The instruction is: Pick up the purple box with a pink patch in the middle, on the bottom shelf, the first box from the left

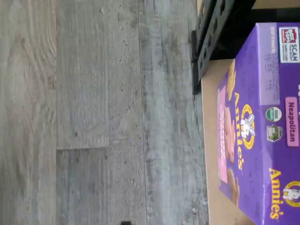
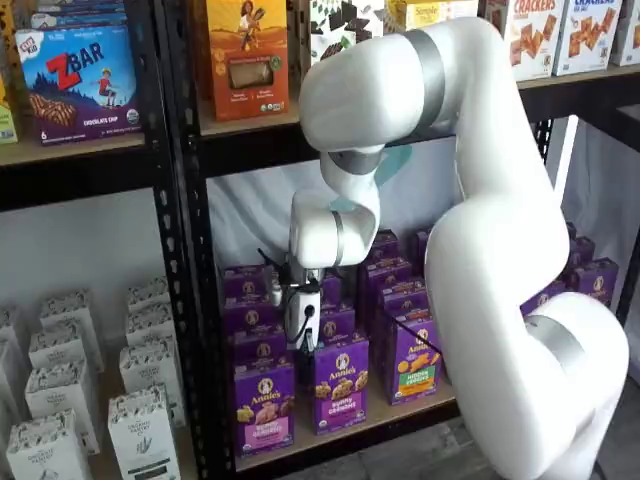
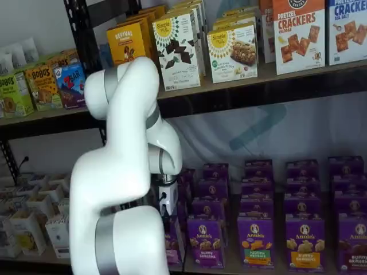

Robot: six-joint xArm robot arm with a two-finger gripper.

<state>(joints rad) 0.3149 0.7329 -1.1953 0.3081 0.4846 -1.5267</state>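
Note:
The purple box (image 2: 264, 405) with a pink patch stands at the front left of the bottom shelf (image 2: 345, 432). In the wrist view it (image 1: 262, 131) shows close up on the tan board (image 1: 210, 140), with a pink "Neapolitan" label. In a shelf view the arm hides most of it (image 3: 172, 245). My gripper (image 2: 303, 325) hangs over the floor in front of the purple boxes. Its white body also shows in a shelf view (image 3: 167, 204). The fingers are not plainly visible, so open or shut cannot be told.
More purple Annie's boxes fill the shelf: a purple-white patch (image 2: 340, 385) and a green patch (image 2: 415, 365) beside the target. A black post (image 2: 190, 300) stands left of it. White cartons (image 2: 140, 420) fill the neighbouring rack. Grey plank floor (image 1: 93, 112) lies below.

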